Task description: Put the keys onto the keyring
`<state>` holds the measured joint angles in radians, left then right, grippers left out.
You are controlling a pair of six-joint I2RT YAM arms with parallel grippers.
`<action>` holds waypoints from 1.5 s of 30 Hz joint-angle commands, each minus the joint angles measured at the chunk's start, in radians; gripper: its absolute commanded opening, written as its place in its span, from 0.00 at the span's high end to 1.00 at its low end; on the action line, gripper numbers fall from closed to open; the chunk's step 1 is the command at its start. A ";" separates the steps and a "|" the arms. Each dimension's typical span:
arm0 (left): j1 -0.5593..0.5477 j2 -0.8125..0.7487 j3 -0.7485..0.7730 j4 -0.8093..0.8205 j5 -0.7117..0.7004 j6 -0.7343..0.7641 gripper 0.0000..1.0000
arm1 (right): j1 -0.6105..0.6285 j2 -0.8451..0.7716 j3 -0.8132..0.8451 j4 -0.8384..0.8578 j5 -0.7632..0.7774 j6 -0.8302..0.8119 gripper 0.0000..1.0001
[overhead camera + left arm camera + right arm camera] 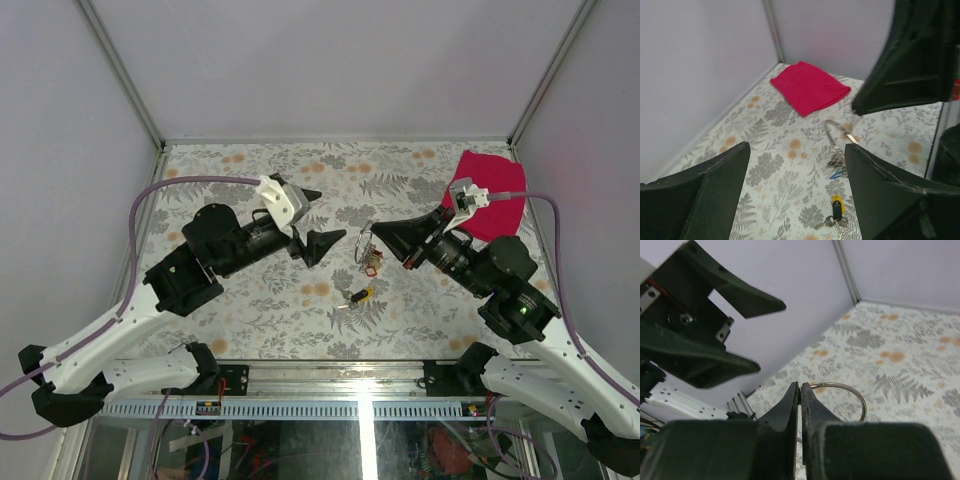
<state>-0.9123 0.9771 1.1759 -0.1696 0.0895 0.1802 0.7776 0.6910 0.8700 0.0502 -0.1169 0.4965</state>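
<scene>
My right gripper is shut on the silver keyring and holds it above the table. In the right wrist view its fingertips pinch the ring's wire. Several small keys hang from the ring; they look blurred in the left wrist view, below the ring. A yellow and black key pair lies flat on the table, also in the left wrist view. My left gripper is open and empty, just left of the ring, its jaws wide.
A red cloth lies folded at the back right corner, also in the left wrist view. Purple walls close the table on three sides. The left gripper's fingers fill the upper left of the right wrist view.
</scene>
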 commanded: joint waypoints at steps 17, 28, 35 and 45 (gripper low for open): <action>-0.383 0.144 0.209 -0.037 -0.322 0.381 0.33 | -0.002 -0.006 0.079 0.195 -0.058 0.085 1.00; -0.395 0.154 0.196 -0.035 -0.408 0.442 0.46 | -0.002 -0.019 0.079 0.208 -0.108 0.067 1.00; -0.403 0.168 0.194 -0.036 -0.409 0.458 0.52 | -0.002 -0.018 0.087 0.208 -0.141 0.057 1.00; -0.418 0.164 0.167 -0.037 -0.402 0.501 0.55 | -0.002 -0.030 0.091 0.202 -0.145 0.048 1.00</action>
<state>-1.3201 1.1461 1.3533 -0.2340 -0.2962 0.6487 0.7776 0.6811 0.9005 0.1558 -0.2489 0.5587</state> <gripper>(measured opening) 0.455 0.018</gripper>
